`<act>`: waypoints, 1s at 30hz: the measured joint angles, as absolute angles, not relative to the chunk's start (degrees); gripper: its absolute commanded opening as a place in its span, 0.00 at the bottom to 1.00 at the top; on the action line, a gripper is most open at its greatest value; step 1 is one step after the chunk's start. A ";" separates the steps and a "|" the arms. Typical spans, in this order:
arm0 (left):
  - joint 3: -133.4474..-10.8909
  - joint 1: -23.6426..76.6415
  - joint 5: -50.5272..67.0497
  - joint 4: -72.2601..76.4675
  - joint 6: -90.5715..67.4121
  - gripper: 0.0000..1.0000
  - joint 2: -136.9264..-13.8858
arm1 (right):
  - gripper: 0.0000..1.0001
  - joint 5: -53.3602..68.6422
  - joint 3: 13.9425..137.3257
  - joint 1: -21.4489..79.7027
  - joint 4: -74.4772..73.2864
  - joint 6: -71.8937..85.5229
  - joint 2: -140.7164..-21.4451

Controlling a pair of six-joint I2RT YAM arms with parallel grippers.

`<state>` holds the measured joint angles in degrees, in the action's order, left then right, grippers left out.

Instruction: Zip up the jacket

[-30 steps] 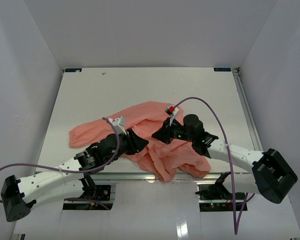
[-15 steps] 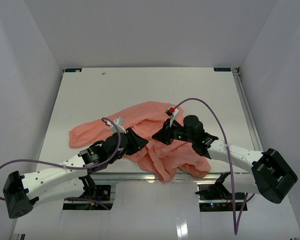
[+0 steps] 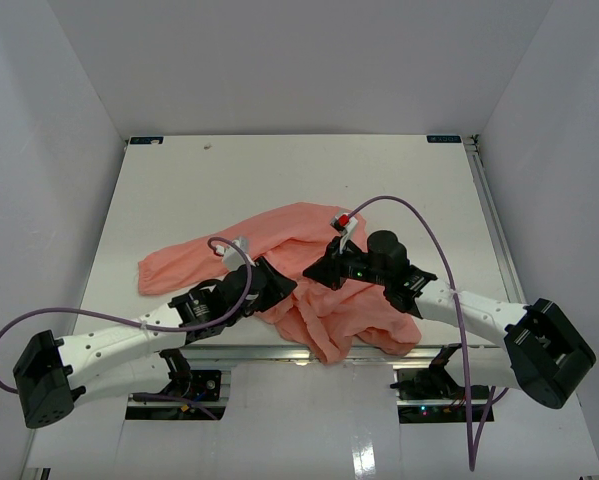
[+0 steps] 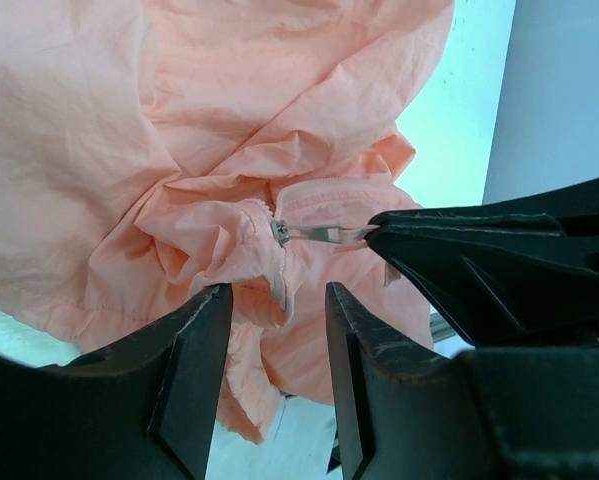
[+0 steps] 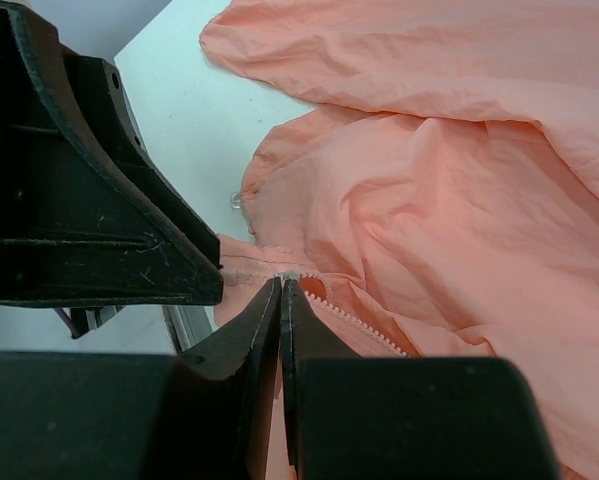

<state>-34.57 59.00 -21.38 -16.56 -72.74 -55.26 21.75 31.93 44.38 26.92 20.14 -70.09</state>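
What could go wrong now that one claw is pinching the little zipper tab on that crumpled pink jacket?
1. The right claw grips the zipper pull only near its tip, so it might slip free when tugged.
2. The left claw is open and holds nothing, so the jacket may simply drag along instead of zipping.
3. Fabric is bunched around the slider and could catch in it.

left arm: white-and-black left arm (image 3: 119,345) has swung rightward, lying flatter.
left gripper: black two-finger left gripper (image 3: 284,288) crept right over salmon-pink fabric jacket (image 3: 309,225).
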 measured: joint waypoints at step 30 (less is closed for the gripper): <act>-35.44 59.00 -27.90 -15.64 -74.79 0.30 -59.35 | 0.08 23.10 30.83 47.36 28.79 20.43 -69.89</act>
<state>-35.44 59.00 -27.90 -15.64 -74.79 -59.35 23.10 30.83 47.36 28.79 20.43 -69.89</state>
